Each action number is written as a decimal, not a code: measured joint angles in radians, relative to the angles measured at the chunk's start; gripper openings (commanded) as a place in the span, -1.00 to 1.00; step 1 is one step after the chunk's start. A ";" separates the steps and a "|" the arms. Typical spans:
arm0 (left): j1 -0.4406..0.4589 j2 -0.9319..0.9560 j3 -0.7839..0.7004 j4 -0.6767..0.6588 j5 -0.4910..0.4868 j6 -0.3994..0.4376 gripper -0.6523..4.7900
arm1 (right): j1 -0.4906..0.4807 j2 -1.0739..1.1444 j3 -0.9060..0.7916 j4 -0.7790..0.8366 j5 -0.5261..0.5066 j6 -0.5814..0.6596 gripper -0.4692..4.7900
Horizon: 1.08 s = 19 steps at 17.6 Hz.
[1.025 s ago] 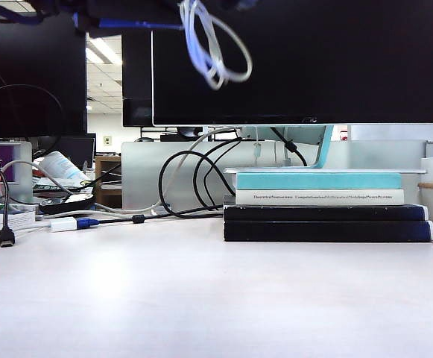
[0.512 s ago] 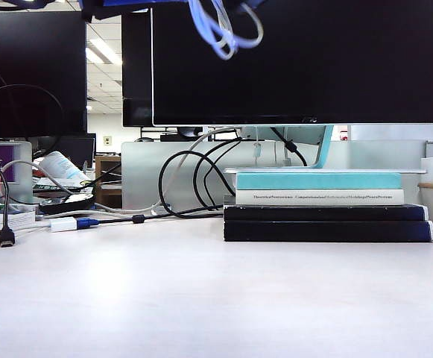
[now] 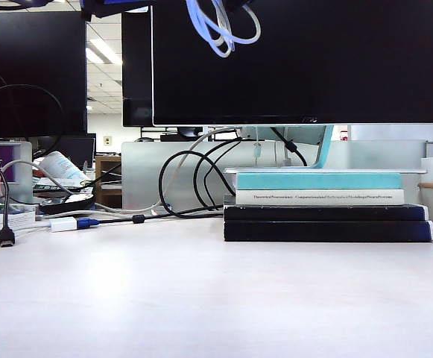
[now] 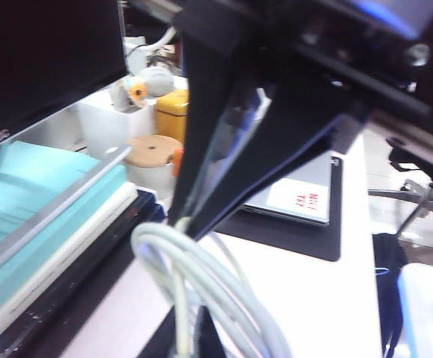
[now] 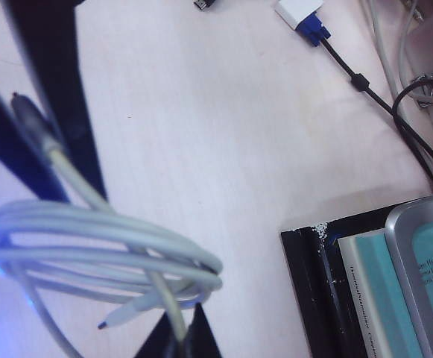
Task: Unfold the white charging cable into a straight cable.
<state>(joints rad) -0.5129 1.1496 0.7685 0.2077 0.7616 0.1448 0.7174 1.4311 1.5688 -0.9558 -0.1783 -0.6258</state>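
The white charging cable [image 3: 220, 26] hangs as a loose coil high above the table, in front of the dark monitor. Only its lower loops show in the exterior view, and both grippers are cut off by that view's top edge. My left gripper [image 4: 190, 341] is shut on a strand of the white charging cable [image 4: 209, 276]. My right gripper [image 5: 184, 341] is shut on another strand of the white charging cable [image 5: 104, 253] just above the coil. One plug end [image 5: 123, 316] dangles free. The right gripper [image 4: 186, 222] is seen meeting the coil from above, close to the left gripper [image 5: 33, 123].
A stack of books [image 3: 320, 212] lies under the monitor [image 3: 313, 67] at the right. Black cables [image 3: 190, 179], a white adapter with blue plug [image 3: 73, 223] and a black plug [image 3: 6, 237] lie at the back left. A laptop [image 4: 298, 195] sits on a black mat.
The coil has risen a little and shifted right, so more of it is cut off by the top edge. Since half a second ago it has barely moved.
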 measured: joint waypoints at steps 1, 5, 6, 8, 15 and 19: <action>0.000 0.000 0.000 0.000 -0.003 0.000 -0.39 | 0.000 0.000 0.000 0.000 0.000 0.000 -0.82; 0.000 0.000 0.000 0.002 -0.005 0.000 1.00 | 0.000 0.000 0.000 0.000 0.000 0.000 -0.82; 0.000 0.000 0.000 0.003 -0.017 -0.003 1.00 | 0.000 0.000 0.000 0.000 0.000 0.000 -0.82; 0.000 0.000 0.000 0.005 -0.024 -0.062 1.00 | 0.000 0.000 0.000 0.000 0.002 0.000 -0.82; 0.000 -0.001 0.000 0.006 0.003 -0.206 1.00 | 0.000 0.000 0.000 0.002 0.074 0.000 -0.82; 0.000 -0.001 0.000 0.005 -0.165 -0.301 1.00 | 0.000 0.000 0.000 0.090 0.074 0.018 -0.82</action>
<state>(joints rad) -0.5133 1.1488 0.7685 0.2131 0.5968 -0.1566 0.7170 1.4315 1.5688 -0.8661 -0.1047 -0.6075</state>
